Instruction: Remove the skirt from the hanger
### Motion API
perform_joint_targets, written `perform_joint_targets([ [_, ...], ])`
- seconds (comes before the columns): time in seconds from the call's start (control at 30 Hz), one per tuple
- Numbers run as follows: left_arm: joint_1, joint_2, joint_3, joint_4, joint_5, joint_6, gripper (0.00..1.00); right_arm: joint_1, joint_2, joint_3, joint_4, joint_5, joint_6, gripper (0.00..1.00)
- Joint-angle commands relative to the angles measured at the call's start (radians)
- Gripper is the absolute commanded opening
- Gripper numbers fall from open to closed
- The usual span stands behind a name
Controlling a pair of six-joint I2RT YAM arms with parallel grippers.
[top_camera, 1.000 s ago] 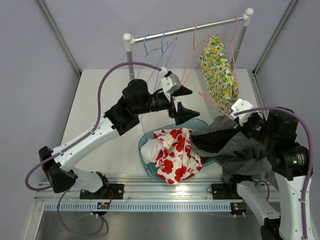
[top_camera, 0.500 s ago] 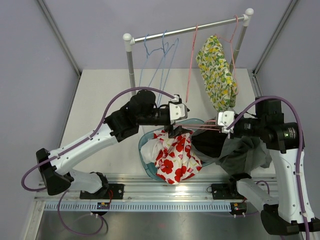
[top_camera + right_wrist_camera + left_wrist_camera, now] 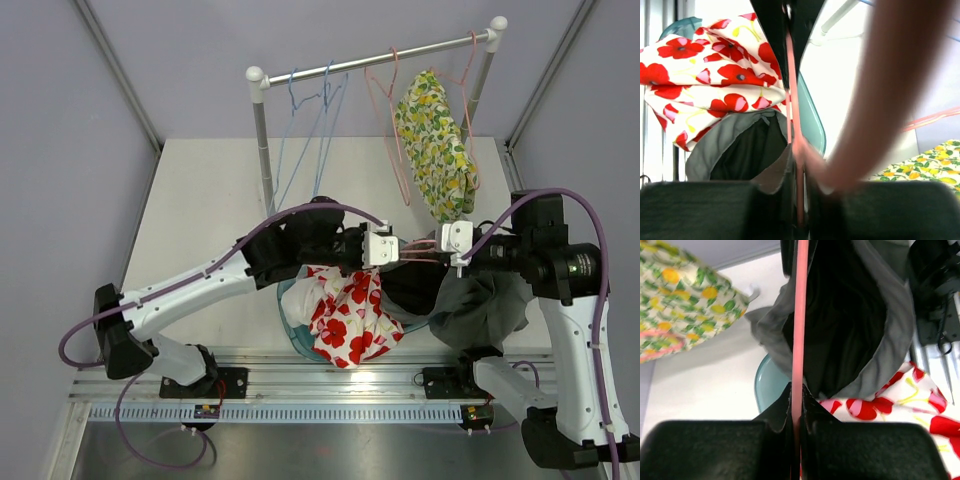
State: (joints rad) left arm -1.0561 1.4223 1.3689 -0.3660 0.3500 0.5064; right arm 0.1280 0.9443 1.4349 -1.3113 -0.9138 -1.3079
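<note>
The pink hanger [image 3: 417, 250] lies level between my two grippers, above the basket. The grey skirt [image 3: 478, 302] with a dark lining hangs from it and sags over the basket's right side. My left gripper [image 3: 388, 248] is shut on the hanger wire [image 3: 800, 315], with the skirt [image 3: 852, 315] just beyond its fingertips [image 3: 812, 402]. My right gripper [image 3: 447, 242] faces it from the right. In the right wrist view the wire [image 3: 790, 75] runs between that gripper's [image 3: 800, 152] jaws, which stand slightly apart with a thin gap beside it. The skirt [image 3: 740, 150] opens below.
A teal basket [image 3: 288, 312] near the front edge holds a white cloth with red flowers [image 3: 350, 310]. Behind it stands a white rail [image 3: 370, 60] with blue hangers [image 3: 305, 130], pink hangers [image 3: 395, 140] and a lemon-print garment [image 3: 435, 150].
My left gripper swung right and down to the pink hanger and closed on its wire. My right gripper's jaws have eased apart around the wire. The hangers on the rail have swung.
</note>
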Motion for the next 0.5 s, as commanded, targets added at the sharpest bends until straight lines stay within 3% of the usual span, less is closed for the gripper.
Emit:
perform_joint_targets([
  [0.0, 0.004, -0.123, -0.013, 0.050, -0.066, 0.053, 0.00, -0.005, -0.021, -0.031, 0.090, 0.024, 0.141, 0.21],
  [0.03, 0.004, -0.150, -0.016, 0.036, -0.069, 0.063, 0.00, -0.004, -0.025, -0.057, 0.098, 0.036, 0.154, 0.25],
  [0.07, 0.004, -0.166, -0.019, 0.021, -0.080, 0.069, 0.00, -0.005, -0.033, -0.073, 0.101, 0.050, 0.162, 0.36],
  [0.13, 0.004, -0.193, -0.025, -0.040, -0.098, 0.090, 0.00, -0.005, -0.045, -0.103, 0.129, 0.065, 0.200, 0.41],
  [0.47, 0.005, -0.538, -0.183, -0.270, -0.229, 0.213, 0.00, -0.005, -0.131, -0.241, 0.169, 0.138, 0.254, 0.48],
])
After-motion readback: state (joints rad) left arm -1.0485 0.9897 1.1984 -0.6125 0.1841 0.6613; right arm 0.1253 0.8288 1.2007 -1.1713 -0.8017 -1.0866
